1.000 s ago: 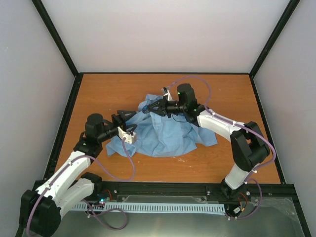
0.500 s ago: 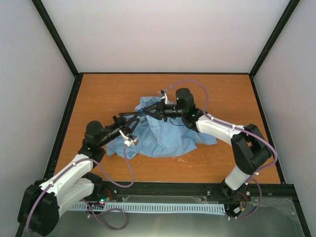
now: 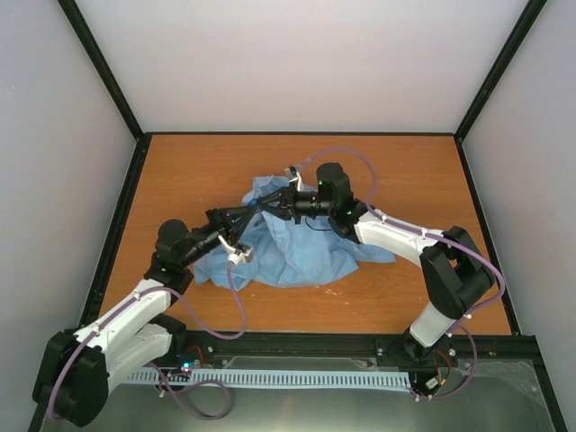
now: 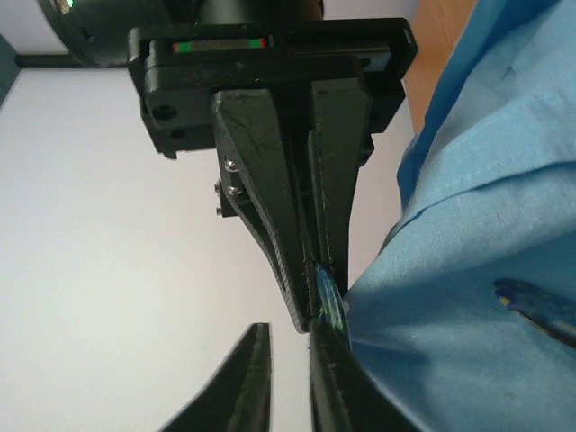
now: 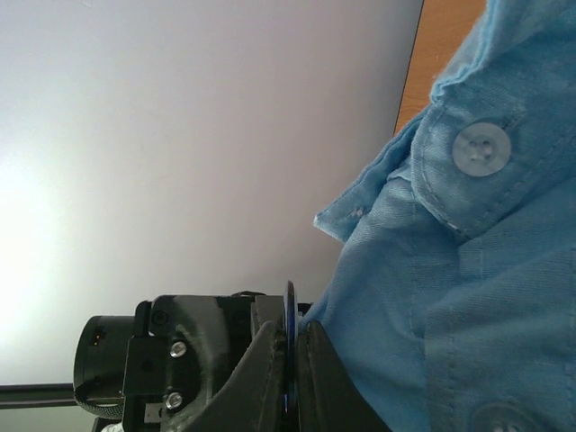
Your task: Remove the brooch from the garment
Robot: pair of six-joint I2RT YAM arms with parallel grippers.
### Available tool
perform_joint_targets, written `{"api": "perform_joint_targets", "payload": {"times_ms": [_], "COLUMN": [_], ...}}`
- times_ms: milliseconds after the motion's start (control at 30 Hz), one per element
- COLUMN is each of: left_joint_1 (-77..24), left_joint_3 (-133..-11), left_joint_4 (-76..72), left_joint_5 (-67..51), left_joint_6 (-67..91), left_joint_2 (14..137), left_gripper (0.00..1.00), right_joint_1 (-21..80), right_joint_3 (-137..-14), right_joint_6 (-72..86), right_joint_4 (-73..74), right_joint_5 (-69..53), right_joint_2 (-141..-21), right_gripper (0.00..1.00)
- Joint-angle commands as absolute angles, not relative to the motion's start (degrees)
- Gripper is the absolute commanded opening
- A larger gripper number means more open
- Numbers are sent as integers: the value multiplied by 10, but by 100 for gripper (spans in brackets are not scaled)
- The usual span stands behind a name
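The garment, a light blue shirt, lies bunched mid-table, one fold lifted at its upper left. My right gripper holds that fold up. In the right wrist view the right gripper is shut on the brooch, a thin dark blue disc seen edge-on, with shirt cloth hanging to its right. The left wrist view shows the brooch pinched at the right gripper's tips. Just below, my left gripper stands with a narrow empty gap between its jaws, its right finger against the brooch and cloth.
The orange wooden table is walled by white panels and black frame posts. Purple cables loop off both arms. A white shirt button sits on a placket near the lifted fold.
My left gripper has barely moved, but its jaws have narrowed. The right gripper has shifted slightly left with the lifted fold.
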State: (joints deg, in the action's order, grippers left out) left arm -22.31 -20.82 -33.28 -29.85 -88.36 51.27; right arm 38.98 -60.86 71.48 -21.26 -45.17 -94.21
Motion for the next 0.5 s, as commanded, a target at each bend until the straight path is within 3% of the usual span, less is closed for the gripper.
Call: {"api": "perform_joint_targets", "payload": {"times_ms": [0, 167, 200, 333, 467], "left_joint_1": [-229, -236, -238, -239, -239], "left_joint_3": [-233, -294, -293, -254, -233], "left_joint_4": [-333, -173, -167, -235, -272], "left_joint_5": [-296, -285, -278, -268, -271], "left_joint_6": [-873, -819, -826, -866, -891], "left_joint_2": [517, 527, 530, 527, 517], "left_gripper": [12, 11, 14, 42, 50], "right_joint_1": [398, 398, 398, 399, 399], "right_joint_3": [-606, -610, -609, -605, -605], "right_joint_6": [722, 721, 725, 729, 725], "right_joint_4": [-232, -234, -237, -237, -234], "right_joint_5": [-443, -444, -443, -438, -437], "right_joint_2": [-925, -917, -916, -911, -908], "right_gripper": [3, 5, 4, 3, 3]}}
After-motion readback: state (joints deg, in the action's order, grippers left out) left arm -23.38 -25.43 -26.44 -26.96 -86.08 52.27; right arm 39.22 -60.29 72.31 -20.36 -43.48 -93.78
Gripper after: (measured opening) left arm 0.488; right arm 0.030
